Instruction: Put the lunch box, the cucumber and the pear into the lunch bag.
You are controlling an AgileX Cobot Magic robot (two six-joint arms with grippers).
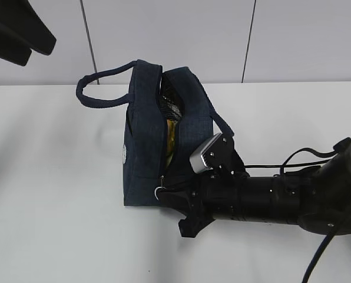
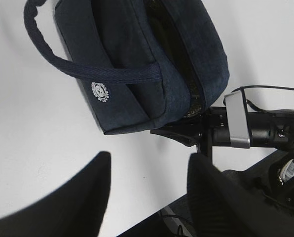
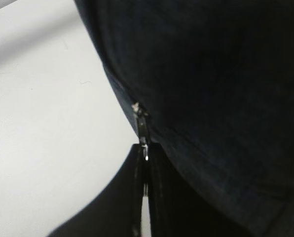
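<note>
The navy lunch bag (image 1: 145, 141) stands on the white table with its top zipper partly open, showing silvery lining (image 1: 172, 105) and a yellow patch (image 1: 170, 138) that may be the pear. The lunch box and cucumber are hidden. My right gripper (image 1: 168, 196) is at the bag's near end, shut on the metal zipper pull (image 3: 144, 129); its jaws (image 3: 146, 160) are pressed together on it. My left gripper (image 2: 147, 197) is open and empty, held high above the table left of the bag (image 2: 137, 59); it shows at the top left of the exterior view (image 1: 16, 29).
One bag handle (image 1: 99, 88) loops out to the left and the other lies under my right arm (image 1: 270, 197). The white table (image 1: 52, 194) surrounds the bag. The table's far edge shows in the exterior view.
</note>
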